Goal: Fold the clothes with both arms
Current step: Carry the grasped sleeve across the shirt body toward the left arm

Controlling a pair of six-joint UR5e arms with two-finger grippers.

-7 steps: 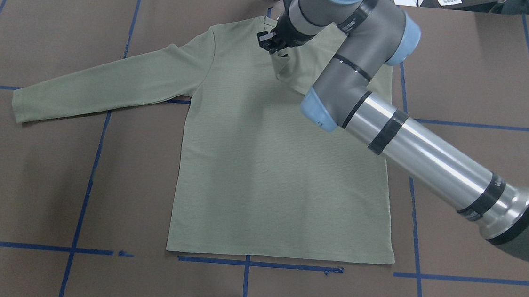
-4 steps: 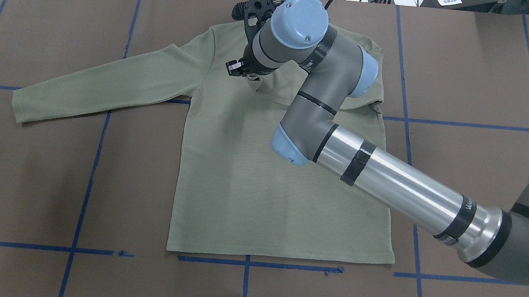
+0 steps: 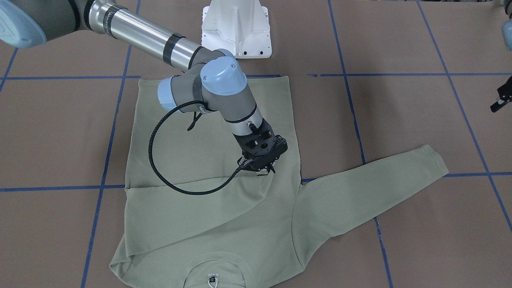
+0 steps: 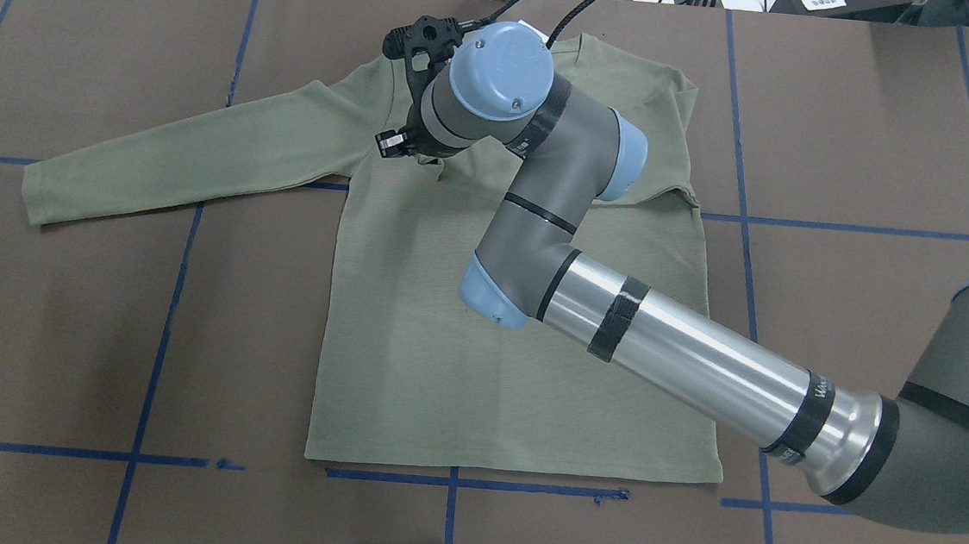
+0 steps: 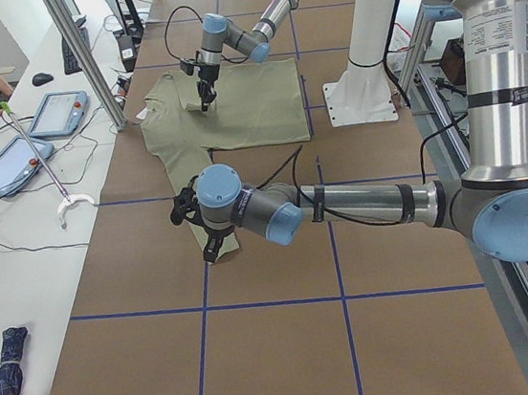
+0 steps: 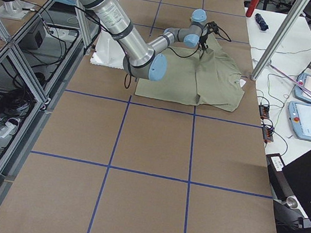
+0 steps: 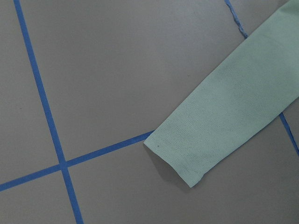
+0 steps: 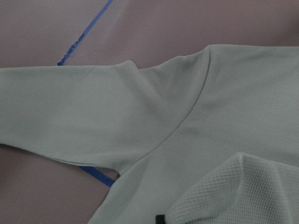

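Front view: the shirt (image 3: 208, 224) lies flat on the table (image 3: 400, 40), its collar cut off at the near edge. The right gripper (image 3: 264, 169) is closed on a sleeve end lying across the chest. The left gripper (image 3: 502, 98) is cropped at the right edge, so I cannot tell how far it is open.

Overhead: the right arm (image 4: 677, 348) hides the far middle of the shirt.

Left wrist: only the other sleeve's cuff (image 7: 187, 154) shows, no fingers.

Right wrist: a shoulder and a raised fold.

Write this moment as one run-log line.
right gripper: shut on folded sleeve, over sage-green shirt | left gripper: above outstretched sleeve cuff, state unclear
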